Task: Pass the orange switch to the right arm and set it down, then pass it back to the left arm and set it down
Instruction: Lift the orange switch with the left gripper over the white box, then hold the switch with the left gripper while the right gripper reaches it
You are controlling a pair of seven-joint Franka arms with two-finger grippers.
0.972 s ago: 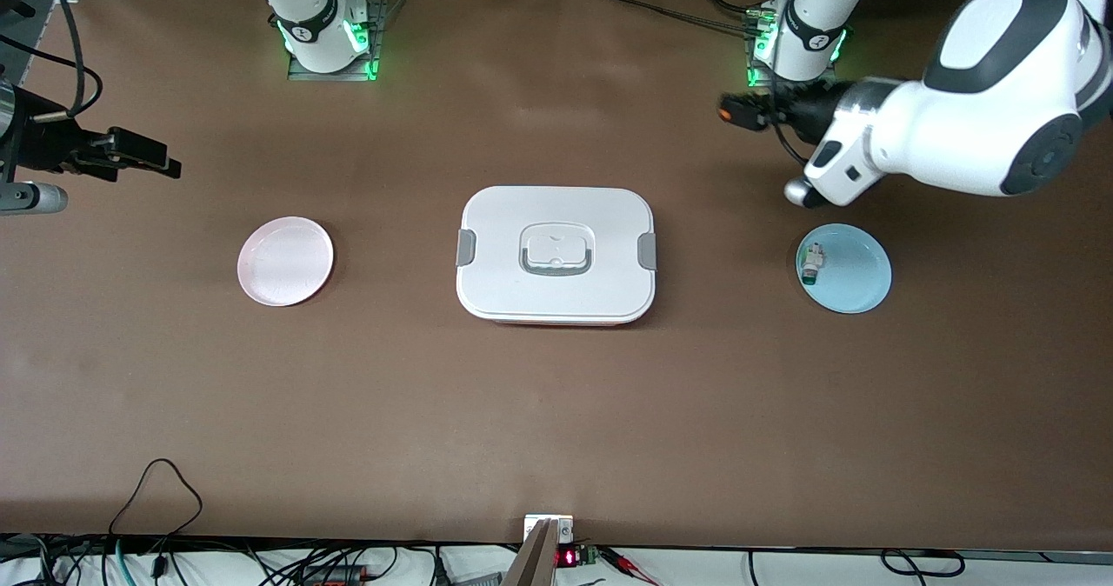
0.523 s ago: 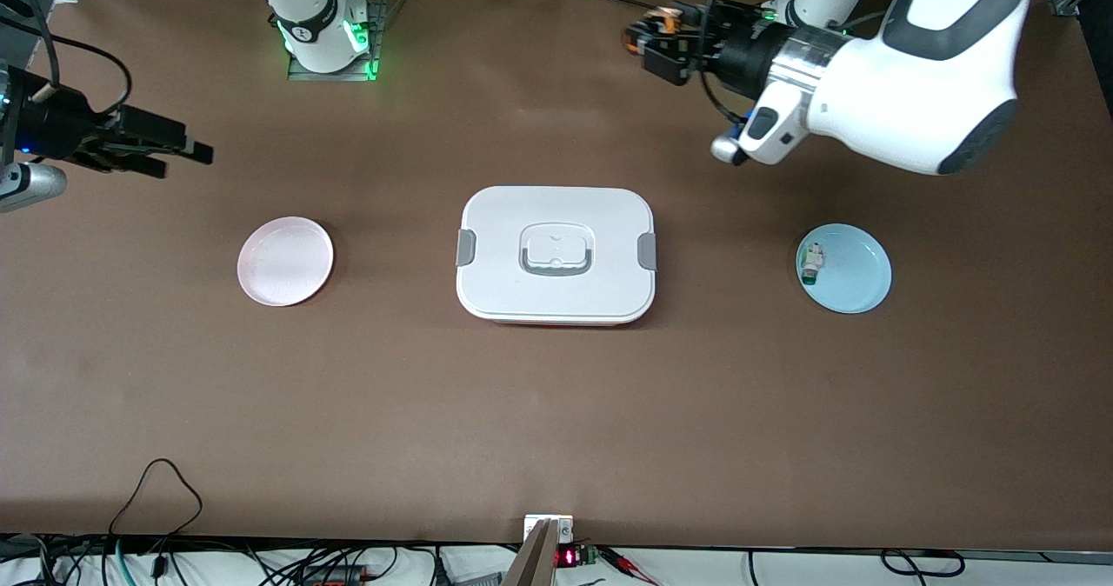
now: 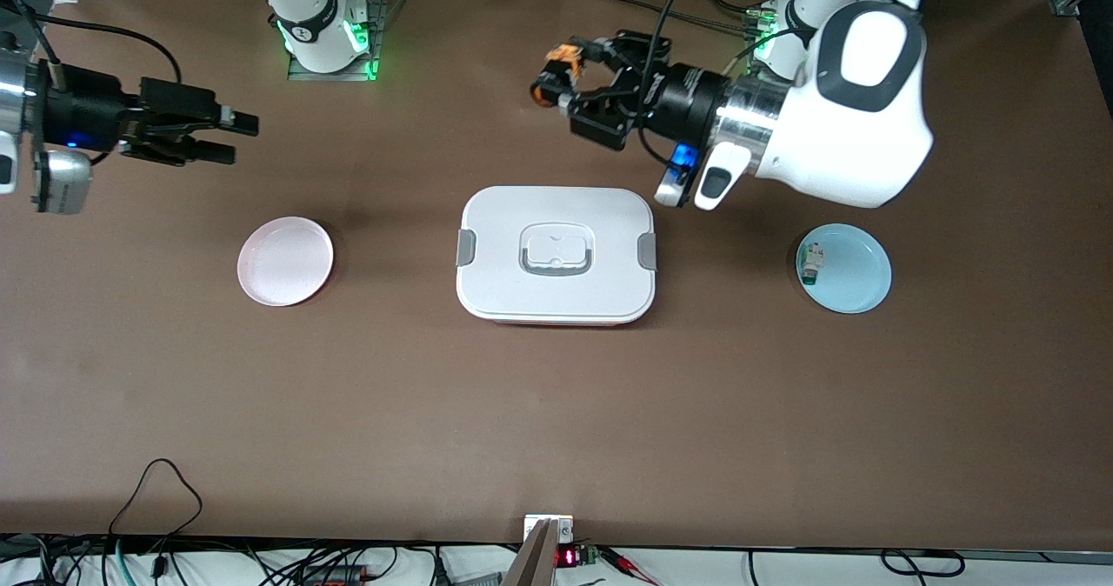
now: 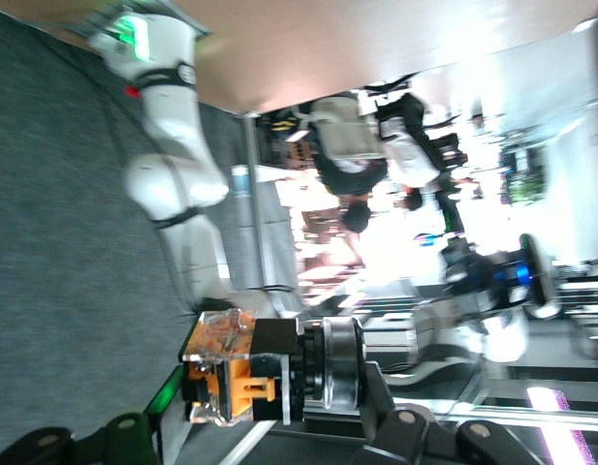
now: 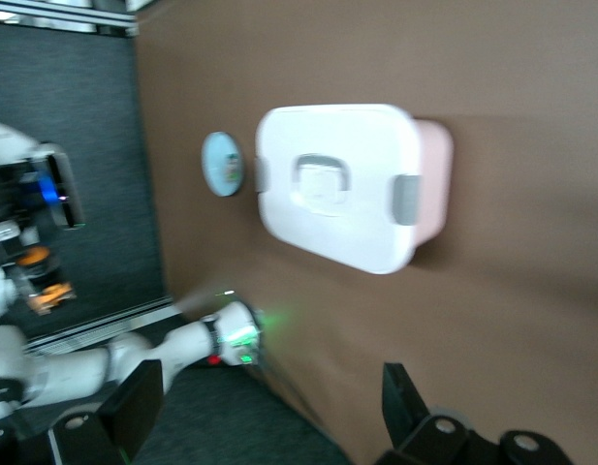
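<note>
The orange switch, a small black part with orange ends, is up in the air with my left gripper shut on it. They hang over bare table between the box and the robots' bases. In the left wrist view the orange switch sits clamped across the left gripper. My right gripper is open and holds nothing, over the table at the right arm's end, pointing toward the middle. The right wrist view shows the right gripper open, the white box and, small, the switch.
A pink plate lies beside the box toward the right arm's end. A light blue plate lies toward the left arm's end and carries a small white-and-green part. Cables trail by the left arm's base.
The left gripper has swung with the switch from near the blue plate's end toward the table's middle. The right gripper has advanced toward the middle as well.
</note>
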